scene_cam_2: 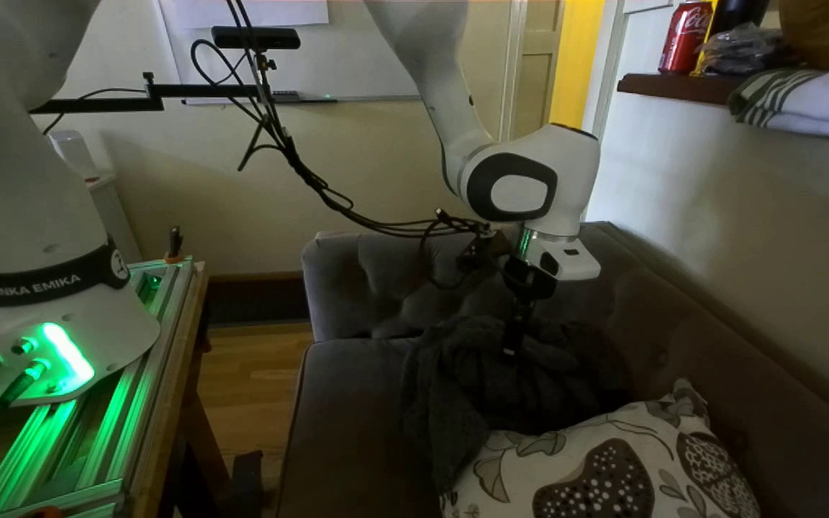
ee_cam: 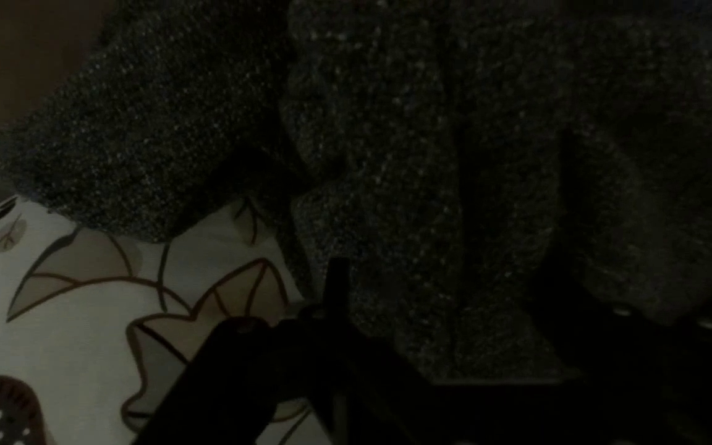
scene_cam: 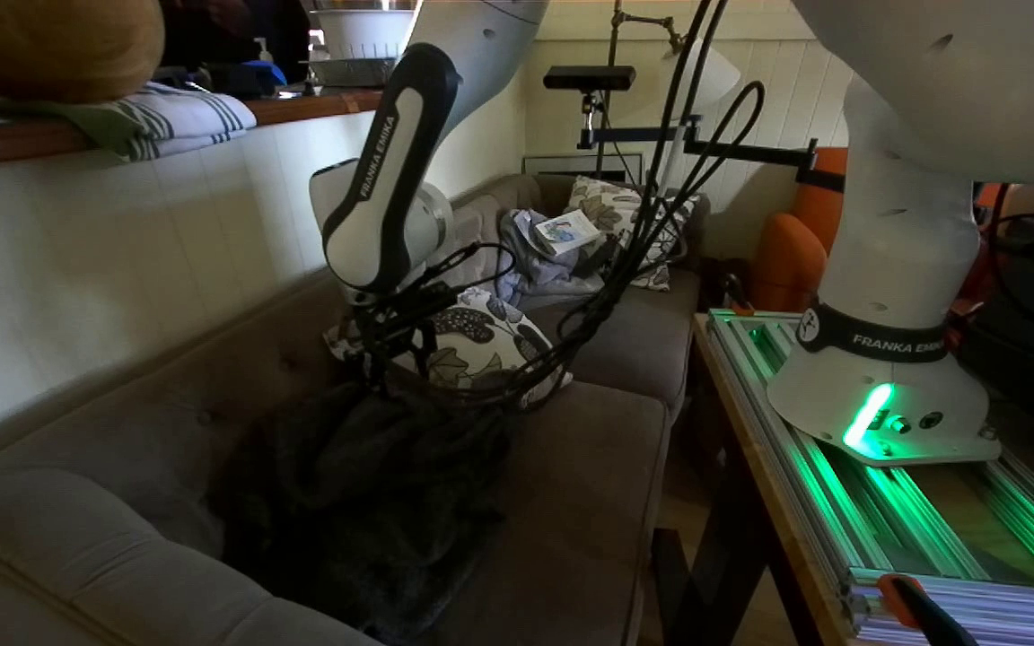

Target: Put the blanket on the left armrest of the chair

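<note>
The dark grey blanket (scene_cam: 373, 511) lies bunched on the seat of the brown-grey couch. It also shows in an exterior view (scene_cam_2: 458, 381) and fills most of the wrist view (ee_cam: 393, 123). The couch's armrest (scene_cam: 104, 565) beside the blanket is padded, and its tufted inner side shows in an exterior view (scene_cam_2: 378, 288). My gripper (scene_cam: 402, 377) points down at the blanket's top; it also shows in an exterior view (scene_cam_2: 512, 342). In the dark wrist view the fingers of the gripper (ee_cam: 445, 278) stand wide apart, with blanket folds between and below them.
A patterned cushion (scene_cam_2: 601, 467) lies against the blanket. Farther along the couch are a blue-grey cloth (scene_cam: 535, 269), a book (scene_cam: 566, 231) and another cushion (scene_cam: 593, 202). A wall with a ledge (scene_cam: 302, 106) runs behind the couch. Cables (scene_cam: 607, 305) hang from the arm.
</note>
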Controlling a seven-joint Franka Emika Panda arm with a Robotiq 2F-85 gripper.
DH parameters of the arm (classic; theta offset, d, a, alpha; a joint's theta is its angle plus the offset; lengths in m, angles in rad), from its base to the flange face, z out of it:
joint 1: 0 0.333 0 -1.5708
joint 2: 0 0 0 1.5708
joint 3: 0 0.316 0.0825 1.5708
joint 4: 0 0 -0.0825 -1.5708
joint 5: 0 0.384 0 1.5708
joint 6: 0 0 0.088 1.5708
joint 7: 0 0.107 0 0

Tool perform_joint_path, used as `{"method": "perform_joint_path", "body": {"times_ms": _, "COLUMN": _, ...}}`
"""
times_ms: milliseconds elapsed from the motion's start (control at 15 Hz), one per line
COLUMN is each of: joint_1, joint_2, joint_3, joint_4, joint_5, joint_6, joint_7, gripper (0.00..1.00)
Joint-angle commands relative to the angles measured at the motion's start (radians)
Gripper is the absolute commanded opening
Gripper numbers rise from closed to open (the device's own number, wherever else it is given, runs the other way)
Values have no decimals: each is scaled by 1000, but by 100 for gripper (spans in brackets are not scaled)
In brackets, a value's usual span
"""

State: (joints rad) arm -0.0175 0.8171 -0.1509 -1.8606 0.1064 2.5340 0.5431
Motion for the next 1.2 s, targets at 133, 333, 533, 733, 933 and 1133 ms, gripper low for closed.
{"method": "perform_joint_path", "body": {"times_ms": 133, "joint_1": -27, "joint_2": 50, "joint_3": 22, "joint_4": 79, "joint_5": 61, "joint_6": -85, "joint_7": -51, "gripper": 31}}
{"method": "perform_joint_path", "body": {"times_ms": 333, "joint_1": -17, "joint_2": 48, "joint_3": 21, "joint_4": 96, "joint_5": 74, "joint_6": -127, "joint_7": -39, "gripper": 9}}
{"method": "perform_joint_path", "body": {"times_ms": 533, "joint_1": 4, "joint_2": 26, "joint_3": 12, "joint_4": 104, "joint_5": 77, "joint_6": -200, "joint_7": -3, "gripper": 0}}
{"method": "perform_joint_path", "body": {"times_ms": 733, "joint_1": 23, "joint_2": -44, "joint_3": 36, "joint_4": 87, "joint_5": 89, "joint_6": -256, "joint_7": 2, "gripper": 2}}
{"method": "perform_joint_path", "body": {"times_ms": 933, "joint_1": 55, "joint_2": -141, "joint_3": 86, "joint_4": 72, "joint_5": 97, "joint_6": -306, "joint_7": -22, "gripper": 2}}
{"method": "perform_joint_path", "body": {"times_ms": 1133, "joint_1": 123, "joint_2": -214, "joint_3": 124, "joint_4": 91, "joint_5": 48, "joint_6": -326, "joint_7": -55, "gripper": 2}}
